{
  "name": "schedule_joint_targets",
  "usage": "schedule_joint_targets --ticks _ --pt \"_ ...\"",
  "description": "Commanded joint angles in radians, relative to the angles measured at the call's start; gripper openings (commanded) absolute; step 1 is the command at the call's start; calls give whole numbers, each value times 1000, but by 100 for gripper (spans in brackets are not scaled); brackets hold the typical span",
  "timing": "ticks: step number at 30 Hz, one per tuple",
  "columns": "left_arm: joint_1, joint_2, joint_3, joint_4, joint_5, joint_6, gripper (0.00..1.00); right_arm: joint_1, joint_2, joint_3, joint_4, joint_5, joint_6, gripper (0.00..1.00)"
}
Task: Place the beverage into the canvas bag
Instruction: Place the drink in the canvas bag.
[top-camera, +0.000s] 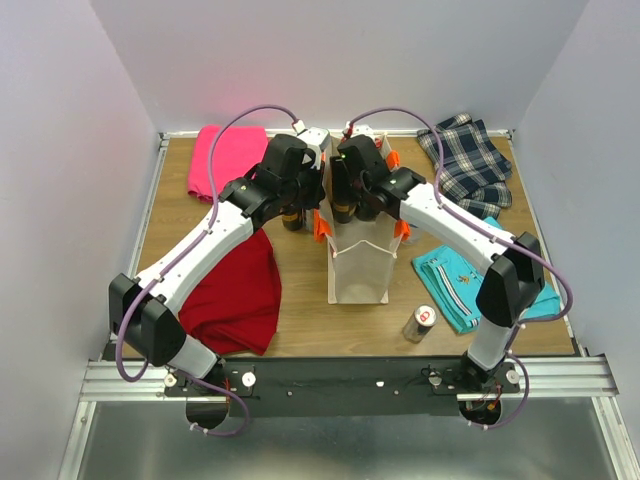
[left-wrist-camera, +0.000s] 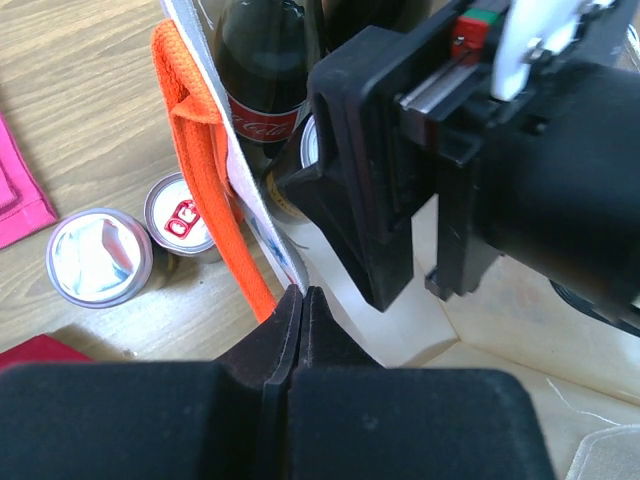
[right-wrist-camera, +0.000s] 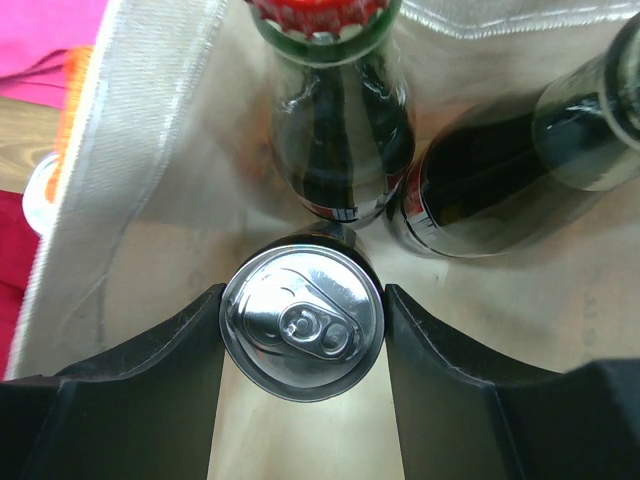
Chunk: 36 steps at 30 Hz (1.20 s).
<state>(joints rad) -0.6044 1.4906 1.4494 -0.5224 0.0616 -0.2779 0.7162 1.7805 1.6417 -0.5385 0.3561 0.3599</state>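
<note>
Right wrist view: our right gripper (right-wrist-camera: 302, 300) clamps the can (right-wrist-camera: 302, 325) upright inside the canvas bag (right-wrist-camera: 120, 190), just beside two bottles (right-wrist-camera: 340, 140) standing in it. Our left gripper (left-wrist-camera: 302, 298) is pressed together on the bag's rim, presumably keeping the mouth open for release.

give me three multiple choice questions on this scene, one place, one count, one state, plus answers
1. Where is the can held by the right gripper? A on a plate B inside the canvas bag C in a drawer
2. How many bottles stand beside it? A one B four C two
3. How is the left gripper? A shut on the bag's rim B wide open C shut on a bottle
Answers: 1 B, bag walls surround it; 2 C, two dark bottles show; 3 A, its fingers pinch the rim.
</note>
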Motion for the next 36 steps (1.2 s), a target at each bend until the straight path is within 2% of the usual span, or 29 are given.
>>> schedule_joint_targets --ticks 1,14,36 --pt "-8 3 37 -14 23 2 0 -20 10 -3 114 0 -6 1" --pt "-8 -1 49 -48 24 0 0 -46 69 -20 137 -51 7 1" --pt "-9 3 31 -34 37 5 0 -57 129 -13 121 -36 24 1"
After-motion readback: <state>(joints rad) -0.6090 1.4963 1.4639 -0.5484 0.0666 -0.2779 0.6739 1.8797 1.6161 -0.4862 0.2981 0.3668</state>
